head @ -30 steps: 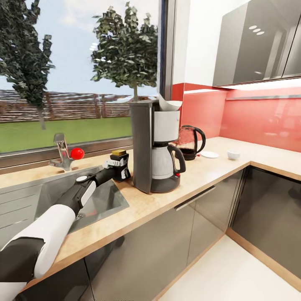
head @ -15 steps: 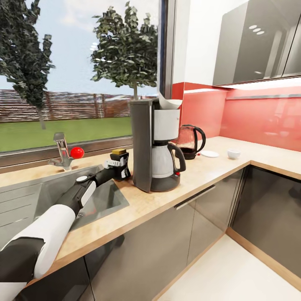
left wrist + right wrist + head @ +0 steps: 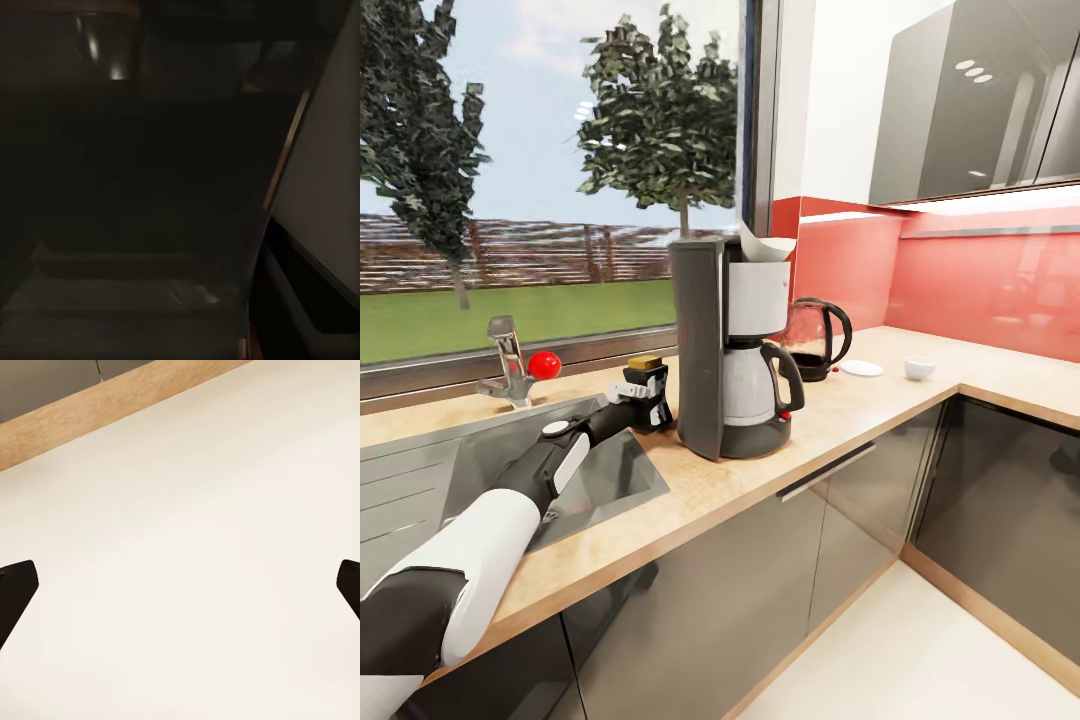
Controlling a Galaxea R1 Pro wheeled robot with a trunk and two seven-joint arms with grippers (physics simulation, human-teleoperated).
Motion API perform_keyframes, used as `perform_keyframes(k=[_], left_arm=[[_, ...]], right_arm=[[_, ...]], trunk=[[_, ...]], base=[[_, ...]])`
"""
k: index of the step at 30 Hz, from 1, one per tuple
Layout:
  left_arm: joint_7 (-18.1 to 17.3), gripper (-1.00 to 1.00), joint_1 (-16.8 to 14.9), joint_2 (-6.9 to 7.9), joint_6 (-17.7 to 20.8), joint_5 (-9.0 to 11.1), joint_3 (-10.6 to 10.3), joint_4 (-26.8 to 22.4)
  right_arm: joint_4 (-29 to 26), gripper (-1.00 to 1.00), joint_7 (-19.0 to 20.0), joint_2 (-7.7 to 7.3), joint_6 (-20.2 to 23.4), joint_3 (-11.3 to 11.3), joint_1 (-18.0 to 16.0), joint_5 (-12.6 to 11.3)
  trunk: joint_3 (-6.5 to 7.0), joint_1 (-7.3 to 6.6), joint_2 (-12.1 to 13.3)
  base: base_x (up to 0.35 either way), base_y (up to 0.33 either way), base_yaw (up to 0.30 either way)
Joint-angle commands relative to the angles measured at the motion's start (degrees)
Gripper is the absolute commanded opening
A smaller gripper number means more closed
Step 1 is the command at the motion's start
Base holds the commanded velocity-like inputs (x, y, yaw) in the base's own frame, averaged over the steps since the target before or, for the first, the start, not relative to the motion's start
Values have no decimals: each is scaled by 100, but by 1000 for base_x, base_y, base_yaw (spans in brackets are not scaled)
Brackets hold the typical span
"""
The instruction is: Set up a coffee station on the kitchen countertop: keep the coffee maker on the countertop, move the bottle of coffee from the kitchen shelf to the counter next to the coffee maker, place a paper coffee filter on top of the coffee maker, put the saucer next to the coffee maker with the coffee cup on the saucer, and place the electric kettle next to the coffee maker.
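Observation:
The coffee maker [image 3: 725,350] stands on the wooden countertop with a white paper filter [image 3: 762,248] sticking out of its top. Just left of it, my left gripper [image 3: 643,393] is shut on the dark bottle of coffee [image 3: 647,368], whose gold lid shows above the fingers. The left wrist view is dark, with the bottle's side [image 3: 150,165] pressed close. Right of the coffee maker stand the electric kettle [image 3: 815,340], the white saucer [image 3: 861,369] and, apart from it, the coffee cup [image 3: 920,368]. My right gripper [image 3: 180,585] is open over pale floor.
A steel sink [image 3: 420,470] with a faucet [image 3: 508,362] and a red knob [image 3: 544,365] lies left of the bottle, under my left arm. The counter turns a corner at the right below grey wall cabinets [image 3: 980,100]. Pale floor lies in front of the cabinets.
The head view has drifted very slightly. The left arm, the bottle and the other things stand as before.

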Motion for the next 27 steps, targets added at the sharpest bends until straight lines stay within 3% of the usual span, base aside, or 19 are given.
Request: perform_keyframes(k=[1,6,7,27], left_arm=[[-1,-100,-3,7,26,44,-36,0],[-3,-100,-3,7,37,44,-32,0],[-3,100,-3,8,39,44,-32,0],[-3,100,-3,14,44,44,-28,0]], right_arm=[[-6,100,14,-4,-31,40,-9,-61],[-6,100,14,-4,-31,40,-9,-61],[-6,100,14,-4,-31,40,-9,-61],[-6,100,14,-4,-31,40,-9,-61]], trunk=[[-7,0,-3],[-7,0,-3],[-7,0,-3],[-7,0,-3]], base=[[0,0,0],[0,0,0],[0,0,0],[0,0,0]])
